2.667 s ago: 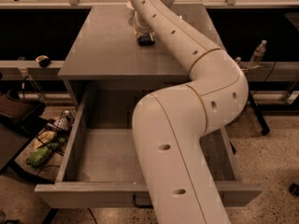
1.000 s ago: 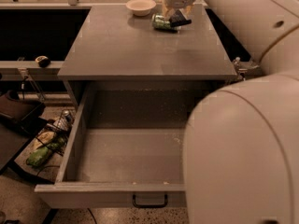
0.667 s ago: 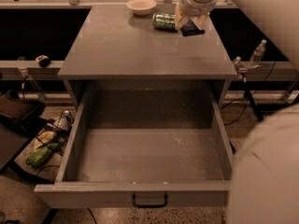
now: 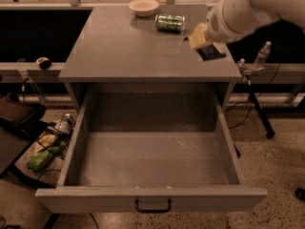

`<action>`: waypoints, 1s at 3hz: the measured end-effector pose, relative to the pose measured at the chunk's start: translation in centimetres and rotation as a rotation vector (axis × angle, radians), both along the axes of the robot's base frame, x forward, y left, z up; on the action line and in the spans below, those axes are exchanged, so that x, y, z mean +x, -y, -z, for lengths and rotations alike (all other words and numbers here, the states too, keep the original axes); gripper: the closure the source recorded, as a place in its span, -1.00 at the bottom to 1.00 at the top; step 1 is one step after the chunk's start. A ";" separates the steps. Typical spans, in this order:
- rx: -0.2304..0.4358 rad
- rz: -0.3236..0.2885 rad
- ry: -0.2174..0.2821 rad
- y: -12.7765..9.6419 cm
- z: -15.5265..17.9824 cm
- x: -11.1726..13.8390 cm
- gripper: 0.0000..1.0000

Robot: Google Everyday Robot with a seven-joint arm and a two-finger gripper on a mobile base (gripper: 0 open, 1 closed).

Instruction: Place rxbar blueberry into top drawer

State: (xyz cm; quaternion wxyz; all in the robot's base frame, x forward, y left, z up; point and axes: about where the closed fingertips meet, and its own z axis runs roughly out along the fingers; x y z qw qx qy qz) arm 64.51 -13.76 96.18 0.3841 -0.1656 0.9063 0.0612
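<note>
Grey top drawer: it is standing pulled far out of the cabinet toward the camera, showing its speckled floor and plain metal walls.
Cabinet top: this flat grey slab is sitting right above the drawer and is carrying the bowl and the can along its far part.
My arm: I am reaching in from the upper right corner, my white casing hanging over the right rear of the cabinet top.
My gripper: I am holding it just right of the can and near the right edge of the cabinet top. It is clenched on the bar.
Bowl: pale and round, it is sitting upright at the far edge of the cabinet top, left of the can.
Green soda can: it is lying on its side between the bowl and my gripper.
rxbar blueberry: dark navy, it is showing right under my gripper, held by it, by the right edge of the cabinet top and well outside the drawer. It is being lifted.
Black pull handle: it is hanging at the middle of the drawer's front panel.
Water bottle: it is standing upright beyond the cabinet's right side.
</note>
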 end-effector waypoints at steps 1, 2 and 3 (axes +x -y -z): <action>0.010 -0.094 0.021 -0.6 4.6 -3.7 1.00; 0.093 -0.186 -0.010 -1.4 13.5 -6.3 1.00; 0.137 -0.276 -0.033 -2.4 18.2 -7.8 1.00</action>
